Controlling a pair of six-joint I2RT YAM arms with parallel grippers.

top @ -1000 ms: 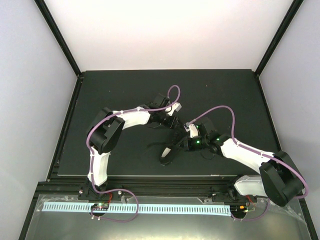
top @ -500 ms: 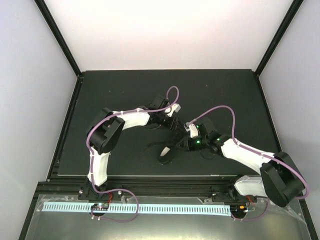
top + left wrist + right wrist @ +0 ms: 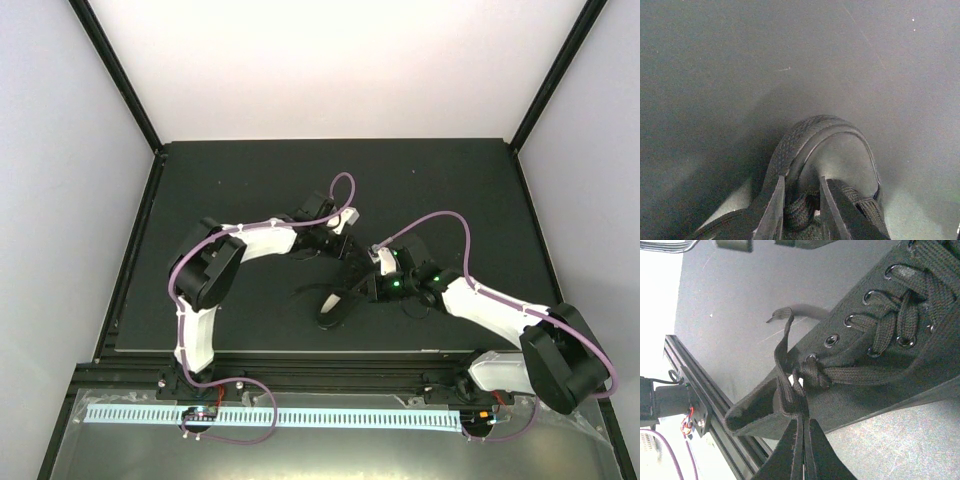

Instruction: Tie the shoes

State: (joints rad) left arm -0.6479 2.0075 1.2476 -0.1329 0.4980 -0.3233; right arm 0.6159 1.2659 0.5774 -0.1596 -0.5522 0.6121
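Observation:
The black shoe (image 3: 335, 305) lies on the black mat between both arms. In the left wrist view its rubber toe cap (image 3: 805, 135) curves just beyond my left gripper (image 3: 801, 197). Those jaws stand narrow around a bunched black lace (image 3: 799, 214), with only a sliver of gap on the right. In the right wrist view the shoe (image 3: 890, 375) stands upright on its sole, eyelets and crossed laces showing. My right gripper (image 3: 803, 421) is shut on a thin lace (image 3: 785, 355) that rises from its tips beside a knot (image 3: 812, 375) near the top eyelet.
The black mat (image 3: 250, 180) covers the table, inside a black frame with white walls. The near aluminium rail (image 3: 695, 385) runs just past the shoe's heel. Parts of the left arm (image 3: 735, 244) show at the top of the right wrist view.
My left gripper has shifted slightly to the left over the shoe's toe end, and its jaws have narrowed around the lace. The right arm and the shoe have barely moved.

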